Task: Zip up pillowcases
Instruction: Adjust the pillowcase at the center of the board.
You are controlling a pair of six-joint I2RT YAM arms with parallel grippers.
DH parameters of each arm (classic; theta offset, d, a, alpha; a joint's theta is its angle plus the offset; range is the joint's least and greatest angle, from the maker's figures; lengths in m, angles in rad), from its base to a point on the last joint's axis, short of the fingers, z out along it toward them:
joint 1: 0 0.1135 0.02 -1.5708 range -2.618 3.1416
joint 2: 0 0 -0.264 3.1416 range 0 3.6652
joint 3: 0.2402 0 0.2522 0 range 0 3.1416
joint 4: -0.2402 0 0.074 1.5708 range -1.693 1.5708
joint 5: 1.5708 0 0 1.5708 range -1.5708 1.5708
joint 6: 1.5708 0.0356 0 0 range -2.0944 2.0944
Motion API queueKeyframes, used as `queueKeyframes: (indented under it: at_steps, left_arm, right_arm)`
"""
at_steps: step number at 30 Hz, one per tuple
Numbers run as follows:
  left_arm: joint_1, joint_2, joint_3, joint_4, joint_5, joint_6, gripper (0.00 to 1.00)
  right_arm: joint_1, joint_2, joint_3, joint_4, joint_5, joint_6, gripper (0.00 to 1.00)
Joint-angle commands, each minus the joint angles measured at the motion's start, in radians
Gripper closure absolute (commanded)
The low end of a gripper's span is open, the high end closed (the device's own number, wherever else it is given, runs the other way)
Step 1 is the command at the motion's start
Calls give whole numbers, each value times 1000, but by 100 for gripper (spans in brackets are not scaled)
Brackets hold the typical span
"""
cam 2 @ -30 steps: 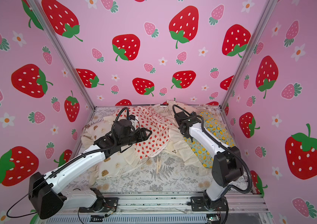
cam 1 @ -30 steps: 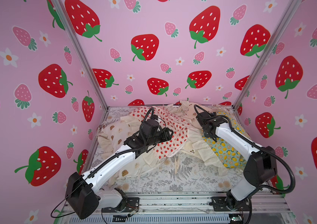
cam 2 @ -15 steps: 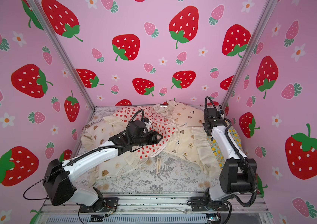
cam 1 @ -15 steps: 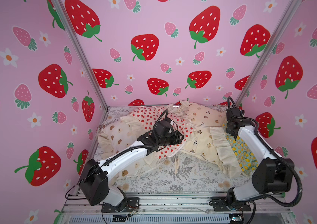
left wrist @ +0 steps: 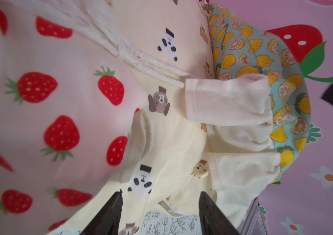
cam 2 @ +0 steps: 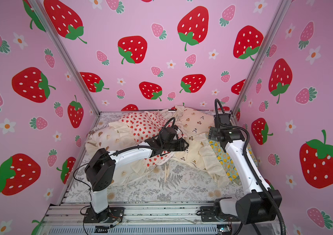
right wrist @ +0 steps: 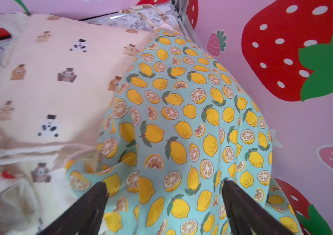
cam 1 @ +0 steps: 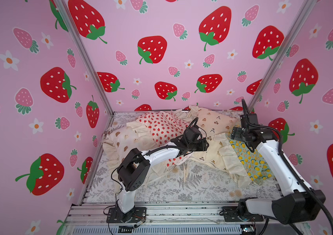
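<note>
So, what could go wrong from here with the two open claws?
The left claw stands open over stacked layers; closing may pinch the panda pillowcase with the strawberry pillowcase. The loose cord nearby might snag. The right claw, open over the lemon pillowcase, could grab plain fabric.

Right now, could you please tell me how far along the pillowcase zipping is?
Done: no closed zip is visible. In hand: nothing; the left gripper hangs open over the panda pillowcase, the right gripper open over the lemon pillowcase. Remaining: seemingly all four, including the strawberry pillowcase and bear-face pillowcase.
</note>
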Motion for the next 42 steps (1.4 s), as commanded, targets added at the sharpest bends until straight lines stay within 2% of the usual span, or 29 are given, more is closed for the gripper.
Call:
queueKeyframes:
  at_steps: [1, 4, 6, 10, 14, 17, 19, 25, 28, 34, 38, 42]
  left_arm:
    - [-7, 58, 69, 18, -47, 18, 38]
    - [-5, 85, 73, -14, -142, 26, 39]
    - [7, 82, 53, -40, -211, 22, 41]
    - [61, 57, -12, -72, -263, 1, 45]
    - [116, 18, -84, -104, -304, 5, 46]
    - [147, -3, -123, -130, -321, 15, 47]
    - [166, -13, -143, -160, -343, 13, 48]
    - [228, -62, -233, -191, -359, 27, 51]
    - [255, -80, -259, -236, -364, 44, 52]
    - [296, -182, -368, -239, -357, 74, 53]
    - [295, -229, -370, -253, -281, 87, 53]
    - [249, -294, -355, -235, -177, 76, 51]
  right_arm:
    - [37, -42, 15, -84, -56, 36, 5]
    - [66, -70, 13, -122, -122, 57, 6]
    - [134, -89, -8, -123, -134, 78, 8]
    - [226, -108, -84, -105, -170, 151, 18]
    - [307, -102, -185, -8, -217, 216, 27]
    - [332, -61, -232, 35, -243, 239, 33]
    - [332, -45, -274, 79, -243, 249, 35]
    - [301, -38, -329, 62, -119, 219, 39]
    - [244, -38, -366, 63, -76, 191, 40]
    - [96, -53, -417, 99, -69, 119, 41]
    - [81, -48, -377, 76, -89, 101, 40]
    - [116, -84, -347, 53, -136, 119, 31]
